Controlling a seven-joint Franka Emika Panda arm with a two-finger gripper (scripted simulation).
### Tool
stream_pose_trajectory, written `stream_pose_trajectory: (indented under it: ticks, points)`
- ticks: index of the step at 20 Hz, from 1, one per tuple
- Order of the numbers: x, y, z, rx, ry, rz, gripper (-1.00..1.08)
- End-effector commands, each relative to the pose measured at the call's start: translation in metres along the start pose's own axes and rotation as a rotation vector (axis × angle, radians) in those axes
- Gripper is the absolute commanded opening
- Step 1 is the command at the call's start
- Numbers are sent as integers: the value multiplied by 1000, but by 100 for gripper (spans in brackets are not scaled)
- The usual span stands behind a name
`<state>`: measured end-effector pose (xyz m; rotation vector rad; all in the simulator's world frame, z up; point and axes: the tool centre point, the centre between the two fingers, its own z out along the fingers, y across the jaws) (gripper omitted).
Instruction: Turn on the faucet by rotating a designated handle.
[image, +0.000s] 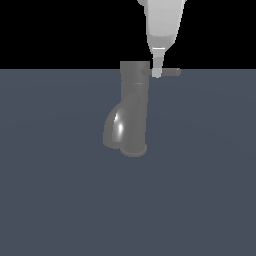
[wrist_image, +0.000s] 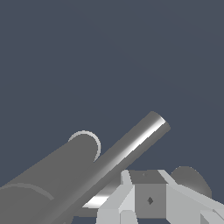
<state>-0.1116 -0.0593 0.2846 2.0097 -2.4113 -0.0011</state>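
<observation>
I have the gripper (image: 157, 73) on the faucet's (image: 131, 112) handle (image: 170, 72) to push it round; jaw spread unclear.

The flat blue-grey floor (image: 55, 200) carries one thing. The dark grey faucet (image: 131, 112) stands upright on it, its spout bulging toward 9 o'clock.

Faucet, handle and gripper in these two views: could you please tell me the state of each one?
faucet: upright on the grey floor, spout bulging low toward the exterior view's left.
handle: level, sticking out from the faucet's top toward the exterior view's right.
gripper: reaching down from above, fingertips at the handle near the faucet body; open or shut cannot be told.
</observation>
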Motion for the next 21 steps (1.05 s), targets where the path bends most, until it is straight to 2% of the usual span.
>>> stream_pose_trajectory:
  ticks: [1,21]
  points:
    - [13,-9,0,3,0,13,-100]
    - [68,-59,0,2,-1,30,-100]
